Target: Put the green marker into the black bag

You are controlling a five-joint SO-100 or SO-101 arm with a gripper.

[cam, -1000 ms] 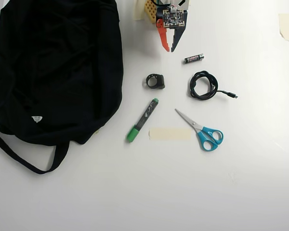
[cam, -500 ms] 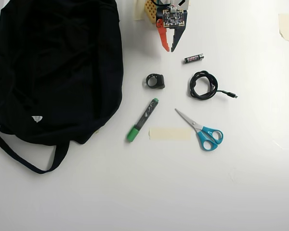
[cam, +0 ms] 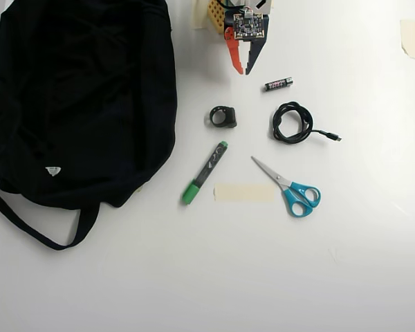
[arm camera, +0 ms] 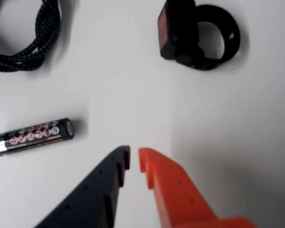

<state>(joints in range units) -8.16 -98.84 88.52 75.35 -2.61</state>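
Note:
The green marker (cam: 205, 173) lies slanted on the white table in the overhead view, green cap toward the lower left, just right of the black bag (cam: 76, 97). The bag fills the left side, its strap trailing toward the bottom left. My gripper (cam: 243, 71) hangs at the top centre, well above the marker, its orange and black fingers almost touching with nothing between them. In the wrist view the gripper (arm camera: 134, 159) points at bare table. Neither the marker nor the bag shows in the wrist view.
A small battery (cam: 279, 84) (arm camera: 31, 137) lies beside the fingertips. A black ring-shaped clip (cam: 223, 116) (arm camera: 197, 35), a coiled cable (cam: 292, 122) (arm camera: 23, 42), blue-handled scissors (cam: 290, 188) and a beige tape strip (cam: 243, 192) surround the marker.

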